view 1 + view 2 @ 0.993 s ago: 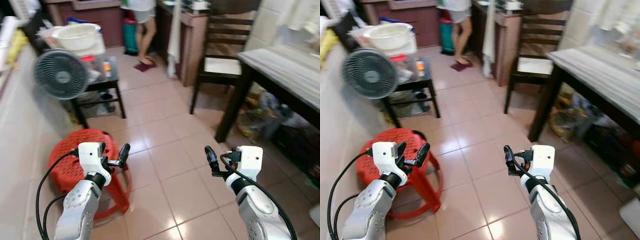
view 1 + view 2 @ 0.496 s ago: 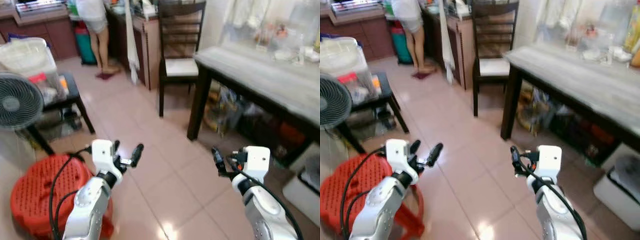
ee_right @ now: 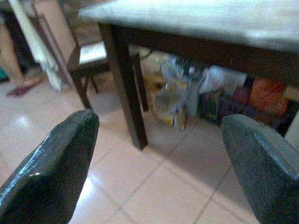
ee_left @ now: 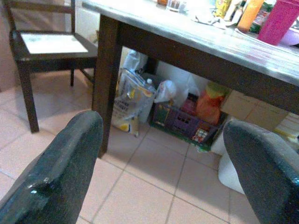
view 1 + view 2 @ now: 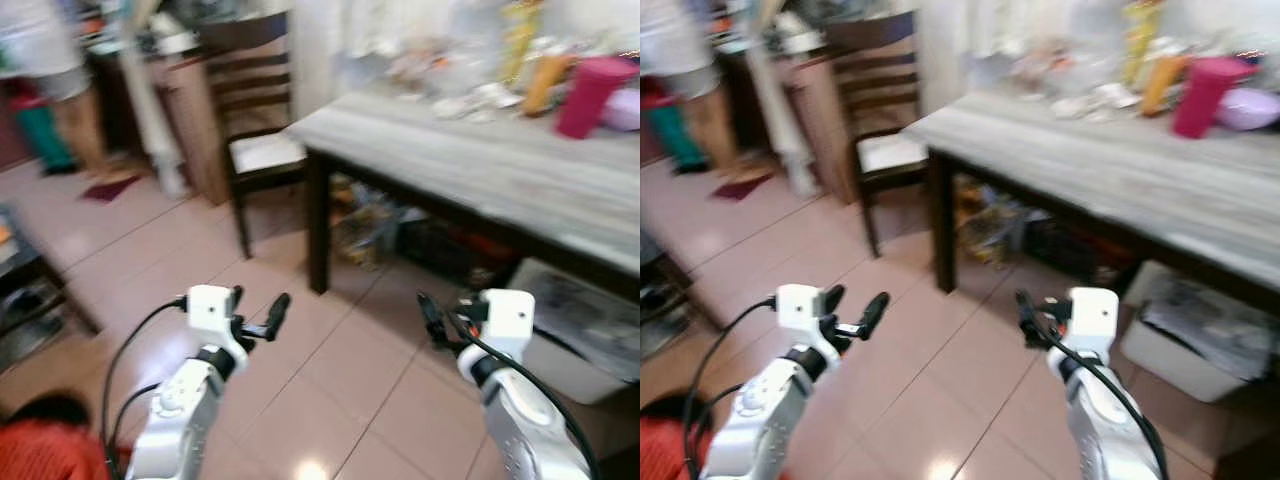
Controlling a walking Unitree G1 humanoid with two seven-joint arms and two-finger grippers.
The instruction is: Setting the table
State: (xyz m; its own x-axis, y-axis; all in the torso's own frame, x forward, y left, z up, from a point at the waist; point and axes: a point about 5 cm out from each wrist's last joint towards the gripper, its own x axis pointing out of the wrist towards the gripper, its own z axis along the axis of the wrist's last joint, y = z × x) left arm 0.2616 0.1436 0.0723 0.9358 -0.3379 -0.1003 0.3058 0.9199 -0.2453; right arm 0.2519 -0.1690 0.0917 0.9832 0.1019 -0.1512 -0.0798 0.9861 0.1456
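Both silver arms reach forward over the pinkish tiled floor, short of the dark-legged wooden desk with the pale grey top. The left end effector hangs empty with its two black fingers spread wide apart; the right end effector is likewise empty, its fingers well apart. Each points toward the near corner leg of the desk.

Under the desk, stored goods crowd the floor: a clear plastic bag of packets leans just beside the leg, and behind it sits a purple slotted crate with an orange bag resting on top. Further along under the desk stands a white box holding crumpled grey material — what exactly is in it cannot be told.

On the desk top, toward its far edge, stands an upright magenta plastic cup, and just beside it an orange bottle and a yellow bottle. Near these lie blurred clear glassware and white scraps, too smeared to name; whether the cup holds anything cannot be seen.

At the desk's end, a dark wooden slat-back chair with a white seat stands close to the corner. Beyond the chair a person's legs show beside a wooden cabinet. In the near corner, away from the desk, is the edge of a red plastic stool.
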